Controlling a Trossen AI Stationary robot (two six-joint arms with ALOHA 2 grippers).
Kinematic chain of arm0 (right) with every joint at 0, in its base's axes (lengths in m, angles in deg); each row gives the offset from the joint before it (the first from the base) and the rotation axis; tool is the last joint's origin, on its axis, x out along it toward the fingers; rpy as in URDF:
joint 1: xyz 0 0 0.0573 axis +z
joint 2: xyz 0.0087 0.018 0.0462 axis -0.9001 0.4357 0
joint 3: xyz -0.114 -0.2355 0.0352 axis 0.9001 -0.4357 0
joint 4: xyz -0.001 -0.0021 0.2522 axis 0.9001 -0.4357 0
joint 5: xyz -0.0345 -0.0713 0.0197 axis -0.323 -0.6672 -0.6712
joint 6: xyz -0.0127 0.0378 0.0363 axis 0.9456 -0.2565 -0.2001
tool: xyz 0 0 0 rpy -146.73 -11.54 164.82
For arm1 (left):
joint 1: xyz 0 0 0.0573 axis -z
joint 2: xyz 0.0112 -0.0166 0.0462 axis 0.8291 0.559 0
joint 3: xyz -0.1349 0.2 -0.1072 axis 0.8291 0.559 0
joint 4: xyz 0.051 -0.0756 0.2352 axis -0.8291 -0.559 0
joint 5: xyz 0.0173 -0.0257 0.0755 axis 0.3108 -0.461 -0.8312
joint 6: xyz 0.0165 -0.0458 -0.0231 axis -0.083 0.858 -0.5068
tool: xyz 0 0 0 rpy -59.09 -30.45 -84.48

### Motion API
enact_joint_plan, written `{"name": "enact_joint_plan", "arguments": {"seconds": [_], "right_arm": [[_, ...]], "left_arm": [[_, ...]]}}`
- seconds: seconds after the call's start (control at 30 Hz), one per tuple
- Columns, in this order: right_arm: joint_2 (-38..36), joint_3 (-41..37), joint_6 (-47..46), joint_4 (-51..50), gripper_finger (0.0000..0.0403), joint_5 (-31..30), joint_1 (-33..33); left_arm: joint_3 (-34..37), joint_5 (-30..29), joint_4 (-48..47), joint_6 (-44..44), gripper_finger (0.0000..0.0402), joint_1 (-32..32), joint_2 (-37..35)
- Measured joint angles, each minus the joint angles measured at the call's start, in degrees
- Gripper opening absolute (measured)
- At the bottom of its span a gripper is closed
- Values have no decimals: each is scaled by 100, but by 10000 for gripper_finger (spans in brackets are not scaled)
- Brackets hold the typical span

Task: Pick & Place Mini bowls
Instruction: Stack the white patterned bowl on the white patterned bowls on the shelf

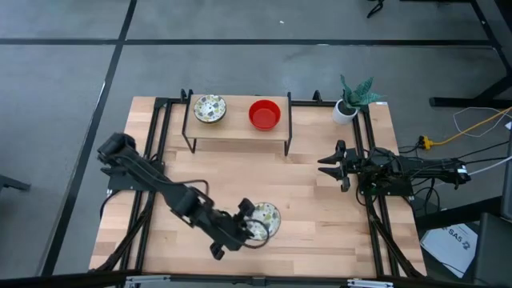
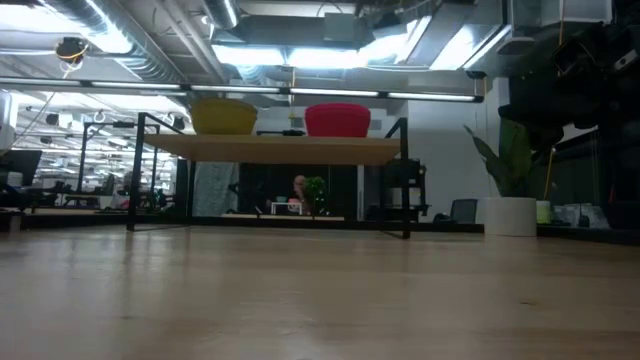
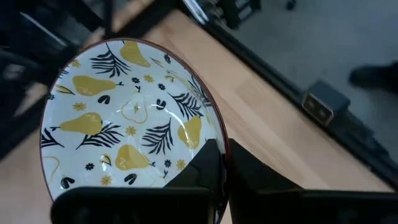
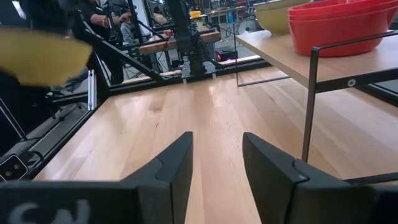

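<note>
My left gripper (image 1: 246, 230), over the table's near middle, is shut on a mini bowl (image 1: 265, 219). The bowl is white inside with yellow pears and dark leaves (image 3: 124, 118) and yellow outside (image 4: 37, 56). Two more mini bowls rest by their bases on a low shelf (image 1: 236, 132) at the far side: a patterned one (image 1: 210, 109) and a red one (image 1: 265, 114). They show as a yellow bowl (image 2: 225, 115) and a red bowl (image 2: 337, 118) in the low view. My right gripper (image 1: 326, 165) waits open at the table's right, its fingers (image 4: 217, 168) level and apart. My left gripper holds the patterned bowl by its rim (image 3: 214, 144), at the side nearest the gripper. One finger (image 3: 205, 168) is inside the bowl and the other (image 3: 255, 171) is outside. The fingers slant down from the table's left. The bowl is lifted clear of the table and tilted.
A small white pot with a green plant (image 1: 347, 107) stands at the far right corner, right of the shelf. The shelf's black legs (image 4: 308, 106) rise from the tabletop. Black frame rails (image 1: 160, 160) run along both sides. Bare wood (image 1: 264, 180) lies between the shelf and the held bowl.
</note>
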Motion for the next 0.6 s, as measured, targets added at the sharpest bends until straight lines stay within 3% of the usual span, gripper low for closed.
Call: {"name": "enact_joint_plan", "arguments": {"seconds": [0.6], "right_arm": [[0, 0, 0, 0, 140, 2, -2]], "left_arm": [[0, -1457, -21, 192, 6, -4, -1249]]}}
